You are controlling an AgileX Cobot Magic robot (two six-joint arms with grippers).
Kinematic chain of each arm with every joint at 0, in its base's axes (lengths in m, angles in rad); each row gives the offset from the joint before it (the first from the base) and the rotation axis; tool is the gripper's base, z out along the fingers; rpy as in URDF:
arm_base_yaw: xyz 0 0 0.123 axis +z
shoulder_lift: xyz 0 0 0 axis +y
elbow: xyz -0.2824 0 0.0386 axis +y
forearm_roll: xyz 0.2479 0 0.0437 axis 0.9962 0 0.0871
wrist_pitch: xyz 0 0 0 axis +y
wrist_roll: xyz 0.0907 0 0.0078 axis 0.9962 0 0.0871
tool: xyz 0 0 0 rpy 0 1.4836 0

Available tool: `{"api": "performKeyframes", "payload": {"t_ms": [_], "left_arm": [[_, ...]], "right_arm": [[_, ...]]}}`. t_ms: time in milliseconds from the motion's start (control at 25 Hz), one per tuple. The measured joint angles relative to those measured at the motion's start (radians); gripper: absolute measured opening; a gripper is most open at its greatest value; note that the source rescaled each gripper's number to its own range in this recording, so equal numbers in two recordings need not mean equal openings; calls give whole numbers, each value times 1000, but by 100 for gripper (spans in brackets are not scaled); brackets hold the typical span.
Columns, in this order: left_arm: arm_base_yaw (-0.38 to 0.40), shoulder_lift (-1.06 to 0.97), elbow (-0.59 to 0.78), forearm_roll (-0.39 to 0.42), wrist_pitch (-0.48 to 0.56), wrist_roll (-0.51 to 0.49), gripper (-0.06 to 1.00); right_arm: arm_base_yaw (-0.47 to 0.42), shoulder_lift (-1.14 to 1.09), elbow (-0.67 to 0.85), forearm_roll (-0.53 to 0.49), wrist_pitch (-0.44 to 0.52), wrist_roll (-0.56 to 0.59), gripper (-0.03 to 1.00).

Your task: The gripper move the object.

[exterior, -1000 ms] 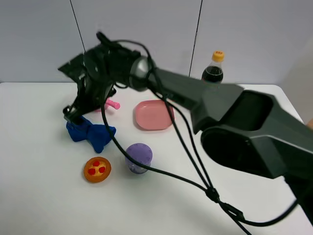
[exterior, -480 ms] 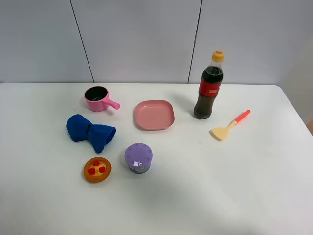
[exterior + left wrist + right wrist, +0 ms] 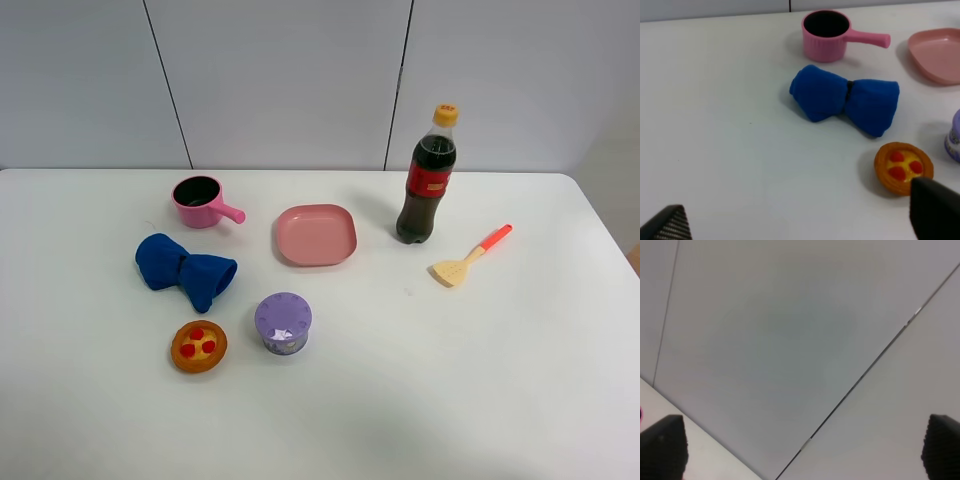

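The royal-blue fabric bundle [image 3: 185, 272], pinched in the middle like a bow tie, lies on the white table [image 3: 480, 380] at the left, in front of the pink pot. No arm or gripper shows in the exterior high view. In the left wrist view the bundle [image 3: 845, 100] lies well ahead of my left gripper [image 3: 802, 220], which is open and empty, with only its two black fingertips at the picture's corners. My right gripper [image 3: 802, 447] is open and empty and faces a grey wall.
A pink pot [image 3: 200, 200] stands behind the bundle. A pink plate [image 3: 316, 234] and a cola bottle [image 3: 428, 180] stand to its right, with a yellow spatula [image 3: 470, 257] further right. An orange tart [image 3: 199, 346] and a purple cup [image 3: 283, 322] sit in front.
One second ago a large black arm reached over the blue bundle from the right; it has left the exterior view. The bundle lies in the same place.
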Motion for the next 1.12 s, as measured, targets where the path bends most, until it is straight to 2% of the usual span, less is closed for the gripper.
{"api": "performKeyframes", "payload": {"t_ms": [280,360,440,560,680,880,1000,1120], "left_arm": [[0,0,0,0,0,0,100],[0,0,0,0,0,0,100],[0,0,0,0,0,0,100],[0,0,0,0,0,0,100],[0,0,0,0,0,0,100],[0,0,0,0,0,0,100],[0,0,0,0,0,0,100],[0,0,0,0,0,0,100]], "right_arm": [[0,-245,208,-20,0,-16,100],[-35,-320,285,-19,0,-8,100],[-127,-381,373,-4,0,-1,100],[-350,-467,510,50,-2,-2,100],[-568,-564,651,155,-11,-12,100],[-739,-809,948,361,-76,11,100],[-809,-968,1128,409,-121,60,100],[-839,-1107,1292,442,-125,92,100]]}}
